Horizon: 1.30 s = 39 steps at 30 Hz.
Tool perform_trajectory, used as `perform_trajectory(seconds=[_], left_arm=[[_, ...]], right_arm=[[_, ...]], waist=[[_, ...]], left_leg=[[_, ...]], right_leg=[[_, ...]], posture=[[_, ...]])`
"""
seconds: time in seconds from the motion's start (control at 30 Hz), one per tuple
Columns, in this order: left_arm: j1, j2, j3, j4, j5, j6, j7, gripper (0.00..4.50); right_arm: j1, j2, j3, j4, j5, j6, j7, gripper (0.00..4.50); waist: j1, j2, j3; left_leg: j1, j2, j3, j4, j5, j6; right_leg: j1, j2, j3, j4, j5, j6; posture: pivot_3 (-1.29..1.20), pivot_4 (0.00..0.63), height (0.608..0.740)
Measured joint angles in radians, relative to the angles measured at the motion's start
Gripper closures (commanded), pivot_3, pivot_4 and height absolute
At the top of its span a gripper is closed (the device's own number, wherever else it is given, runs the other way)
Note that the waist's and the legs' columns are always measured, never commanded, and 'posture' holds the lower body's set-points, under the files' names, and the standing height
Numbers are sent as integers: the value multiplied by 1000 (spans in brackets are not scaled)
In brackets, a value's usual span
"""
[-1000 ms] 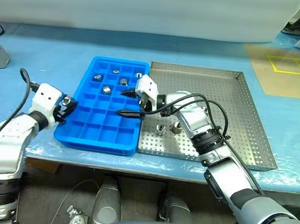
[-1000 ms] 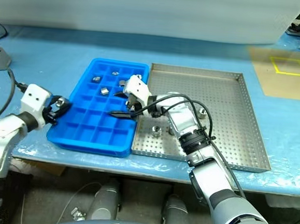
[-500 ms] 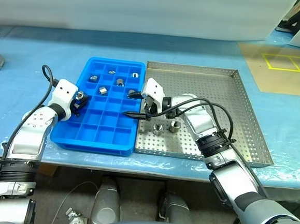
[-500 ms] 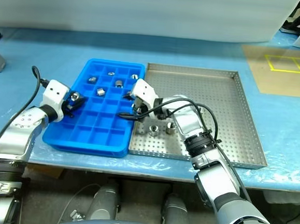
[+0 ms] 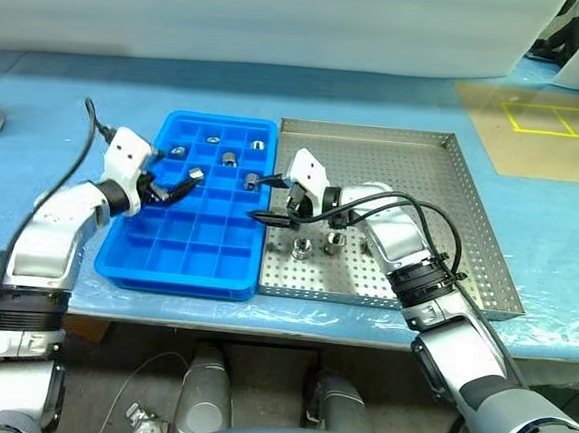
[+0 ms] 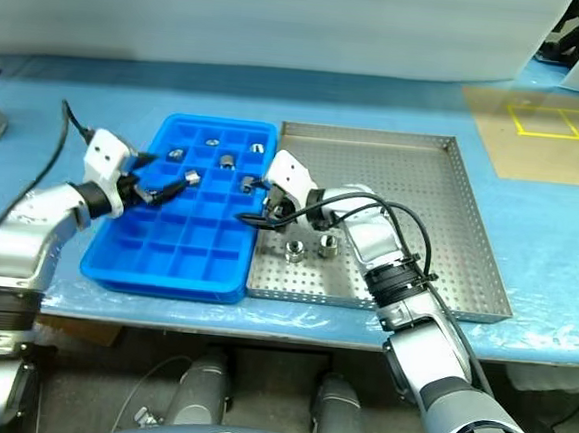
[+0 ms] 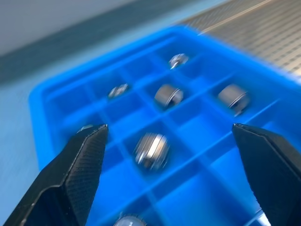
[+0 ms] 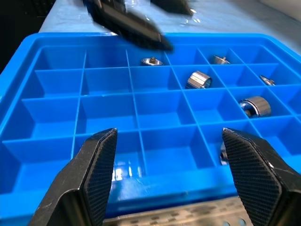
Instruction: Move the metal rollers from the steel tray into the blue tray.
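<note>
The left gripper (image 5: 177, 185) hangs over the far left part of the blue tray (image 5: 188, 259), its two black fingers spread wide with nothing between them. Below it, in the left wrist view, a metal roller (image 7: 151, 150) lies in one of the tray's square compartments, and more rollers sit in the compartments beyond. The right gripper (image 5: 268, 199) hovers at the right edge of the blue tray, pointing left across it, its jaws parted and empty. Several metal rollers (image 5: 230, 158) rest in the far rows of the blue tray. The steel tray (image 5: 454, 169) lies just right of the blue tray, touching it, on the blue-covered desk (image 5: 58, 98). At least three rollers (image 5: 303, 247) remain on its perforated floor, two of them near its near left corner, close under the right arm.
</note>
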Motion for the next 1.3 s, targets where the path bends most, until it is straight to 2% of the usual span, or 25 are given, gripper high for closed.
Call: perform_trajectory(seconds=[0.1, 0.2, 0.37, 0.53, 0.63, 0.8, 0.9, 1.07, 1.3], left_arm=[[-7, 48, -66, -63, -27, 23, -106, 50], [-20, 32, -147, -43, -27, 33, -160, 50], [-191, -99, -286, 51, 2, -10, -209, 50], [-387, -224, -384, 277, 73, -142, -280, 50], [-452, -270, -431, 385, 107, -225, -352, 50], [-523, -239, -550, 581, 199, -306, -582, 50], [-589, -213, -625, 708, 307, -332, -661, 50], [-658, -239, -638, 748, 370, -329, -709, 50], [-604, -279, -674, 679, 415, -313, -729, 50]], right_arm=[[19, -88, -63, -62, 19, 38, 14, 817], [67, -164, -121, -143, 44, 89, 18, 817], [207, -243, -196, -245, 45, 165, -59, 817], [336, -260, -239, -396, 45, 237, -154, 817], [384, -259, -247, -454, 46, 275, -194, 817], [475, -266, -260, -537, 46, 319, -249, 817], [498, -270, -262, -564, 46, 330, -271, 817], [507, -260, -258, -571, 46, 329, -301, 817], [507, -250, -245, -569, 45, 325, -325, 817]], waist=[[1, 1, 0], [-8, 0, 0], [-31, 0, 0], [-82, 0, 0], [-108, 0, 0], [-130, 0, 0], [-132, 0, 0], [-129, 1, 0], [-134, 1, 0]], left_leg=[[1, -1, 1, 0, 0, 0], [1, 0, 1, 0, 0, 0], [2, 0, 2, 2, 1, -1], [3, -1, 3, 3, 1, 0], [4, -1, 3, 4, 0, 1], [5, -1, 3, 4, -1, 2], [4, -1, 3, 6, -3, 6], [5, -2, 4, 11, -6, 11], [4, -1, 4, 14, -8, 14]], right_leg=[[1, 0, 1, -1, 0, 0], [1, 1, 1, 0, 0, 0], [2, 1, 3, 1, 1, 1], [2, 2, 9, 1, 1, 2], [1, 4, 10, 0, 1, 2], [2, 5, 12, -1, 1, 2], [2, 4, 12, -1, 3, 3], [7, 2, 11, -2, 3, 4], [8, 2, 11, -4, 3, 4]], posture=[[-36, 150, 740], [-125, 150, 740], [-230, 150, 740], [-316, 150, 740], [-369, 150, 740], [-395, 150, 740], [-401, 150, 740], [-406, 150, 740], [-416, 150, 740]])
